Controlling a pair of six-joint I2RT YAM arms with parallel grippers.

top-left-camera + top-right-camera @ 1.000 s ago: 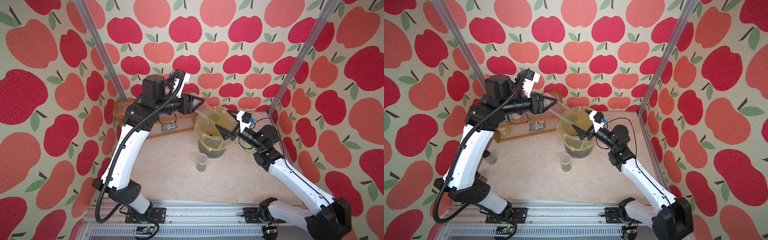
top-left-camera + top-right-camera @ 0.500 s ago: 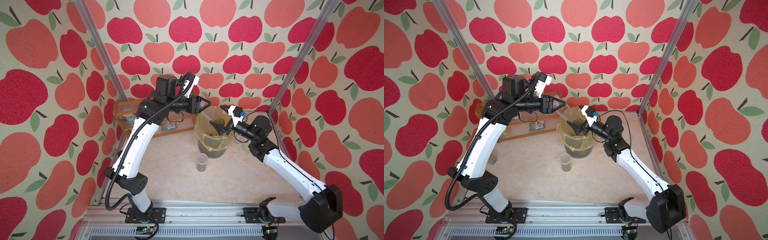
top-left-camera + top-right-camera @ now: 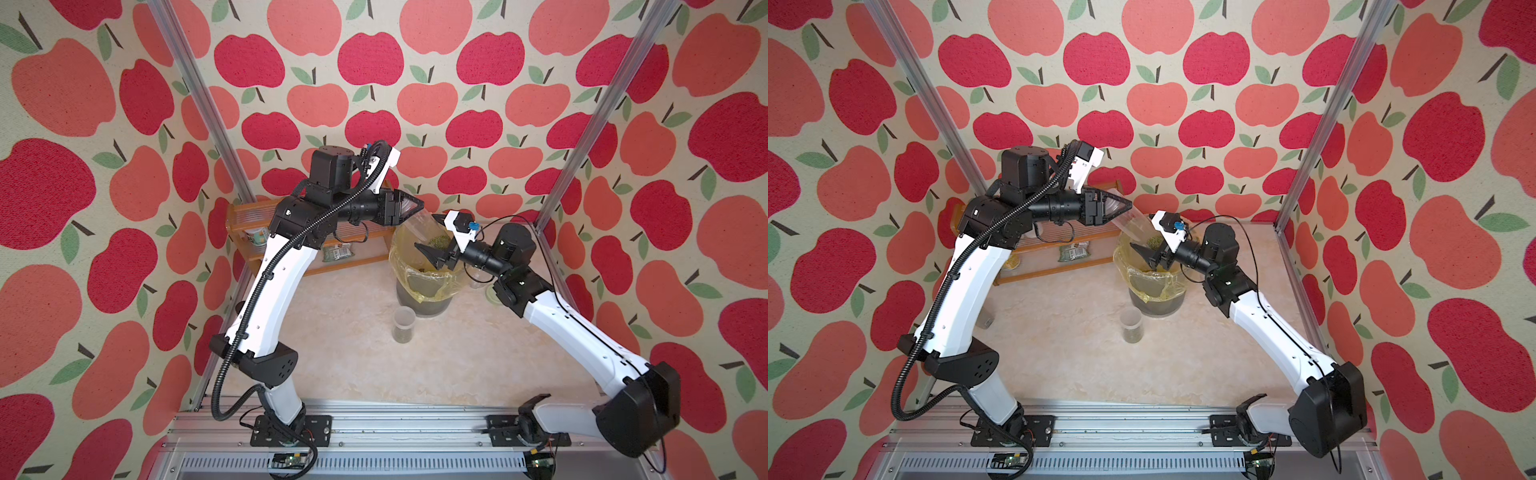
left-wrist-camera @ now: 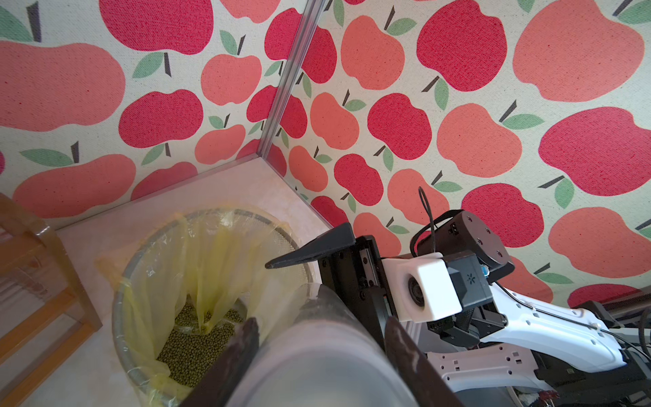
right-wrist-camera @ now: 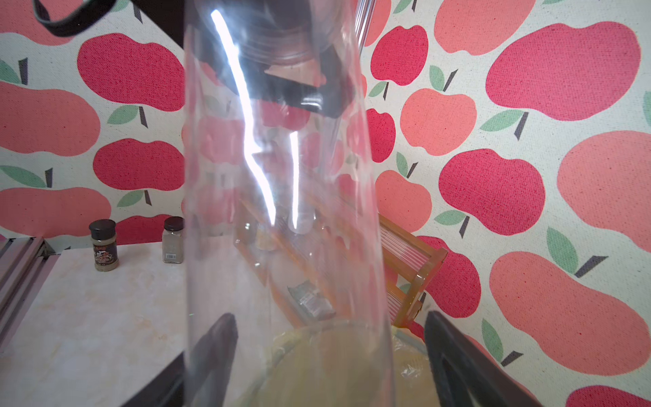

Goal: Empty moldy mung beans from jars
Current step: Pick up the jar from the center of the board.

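One tilted jar (image 5: 281,211) clamped in left gripper (image 3: 415,205), right gripper (image 3: 424,230) apart, mouth indistinct

Centre: clear jar (image 5: 281,211) running between right gripper (image 5: 329,317) fingers (image 5: 454,359); jaws spread, one finger apart from glass. Through jar's near end: yellow bag (image 5: 334,366). Two dark-lidded spice bottles (image 5: 104,245) upright on table (image 5: 88,317); orange rack (image 5: 412,260) behind jar.
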